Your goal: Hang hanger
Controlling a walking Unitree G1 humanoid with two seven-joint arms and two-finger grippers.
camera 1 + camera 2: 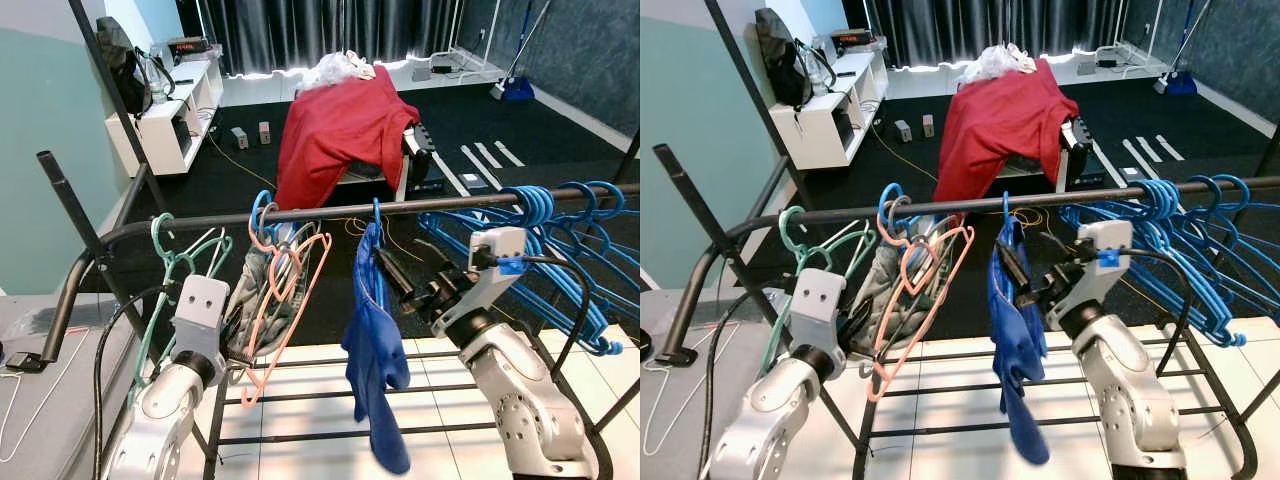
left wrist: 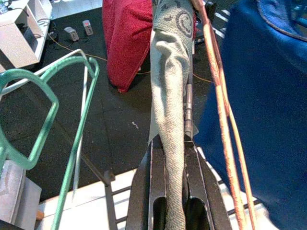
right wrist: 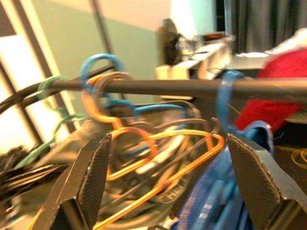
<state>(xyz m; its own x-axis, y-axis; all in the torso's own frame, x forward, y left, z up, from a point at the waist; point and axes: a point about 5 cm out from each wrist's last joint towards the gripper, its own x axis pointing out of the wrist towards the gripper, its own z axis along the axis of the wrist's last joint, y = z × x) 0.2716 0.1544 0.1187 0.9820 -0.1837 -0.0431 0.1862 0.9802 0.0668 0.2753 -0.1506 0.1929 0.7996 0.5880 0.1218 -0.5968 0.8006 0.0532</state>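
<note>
- The black metal clothes rail (image 1: 330,211) runs across the view and carries everything here. A bunch of empty bright-blue plastic hangers (image 1: 560,235) crowds its right end, and two or three empty green plastic hangers (image 1: 175,255) hang near the bend at its left end.
- Beyond the rail, a red garment (image 1: 335,130) is draped over a piece of furniture on the dark floor.
- The blue hanger with the dark-blue garment (image 1: 375,340) has its hook over the middle of the rail, so the hang looks done.
- Just left of it, a grey patterned cloth (image 2: 170,96) hangs among salmon-orange wire hangers (image 1: 285,275).
- The right gripper (image 1: 1025,275) sits just beside the blue hanger's neck, below the rail. In the right wrist view its fingers (image 3: 93,177) stand wide apart, gripping nothing.
- The left gripper (image 2: 170,187) is clamped on the lower part of the grey cloth.
- Judgement: this is the release step. Next, the right arm should draw back without snagging the blue hook.
</note>
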